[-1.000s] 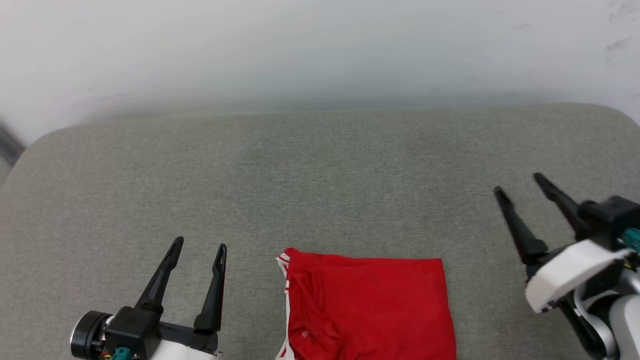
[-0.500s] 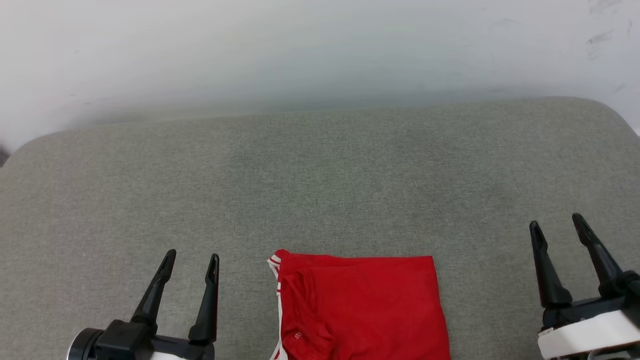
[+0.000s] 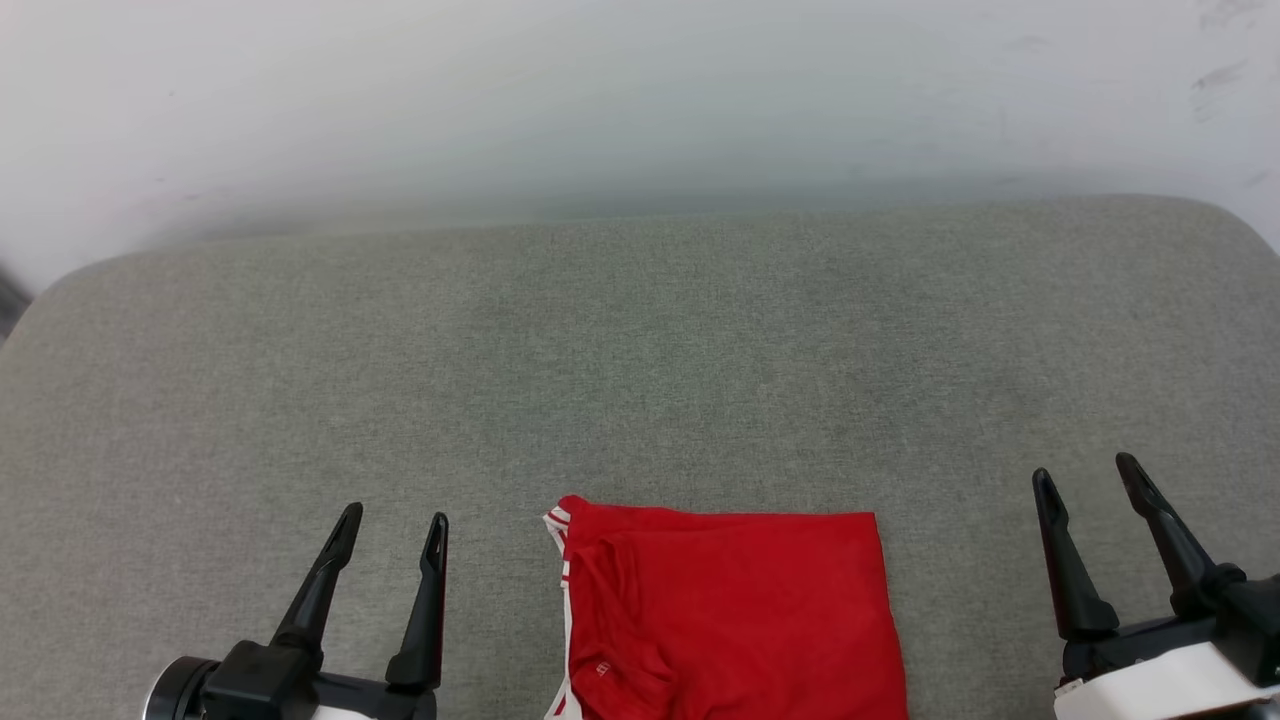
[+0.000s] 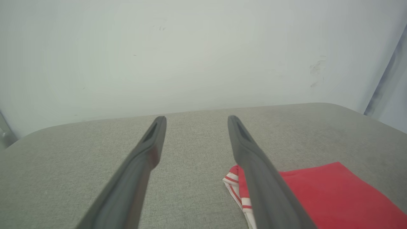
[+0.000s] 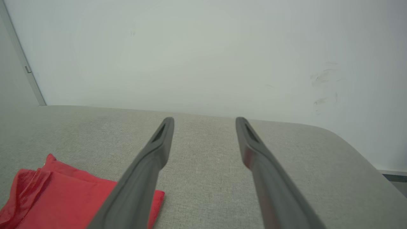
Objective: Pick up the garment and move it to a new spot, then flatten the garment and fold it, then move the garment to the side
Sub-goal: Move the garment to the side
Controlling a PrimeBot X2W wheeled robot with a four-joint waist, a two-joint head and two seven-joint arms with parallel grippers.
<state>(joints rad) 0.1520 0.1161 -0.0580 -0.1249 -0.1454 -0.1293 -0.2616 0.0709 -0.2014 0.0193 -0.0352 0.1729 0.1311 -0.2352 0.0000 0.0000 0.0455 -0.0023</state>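
The garment [image 3: 730, 620], red with a white striped trim on its left edge, lies folded into a rectangle at the near middle of the grey cushion [image 3: 640, 350]. My left gripper [image 3: 395, 518] stands open and empty to the left of it, fingers pointing away from me. On the other side my right gripper [image 3: 1088, 476] is open and empty, clear of the cloth. In the left wrist view the garment [image 4: 330, 194] shows at the lower right, partly behind the right finger of my left gripper [image 4: 196, 118]. In the right wrist view the garment [image 5: 63, 197] sits lower left of my right gripper [image 5: 205, 119].
A pale wall [image 3: 640, 90] rises right behind the cushion's far edge. The cushion's rounded corners show at the far left [image 3: 60, 290] and far right [image 3: 1240, 225]. Bare grey fabric stretches beyond the garment.
My right gripper has come down and back a little, still in the air to the right of the garment. The left gripper has barely moved. The camera shifted slightly.
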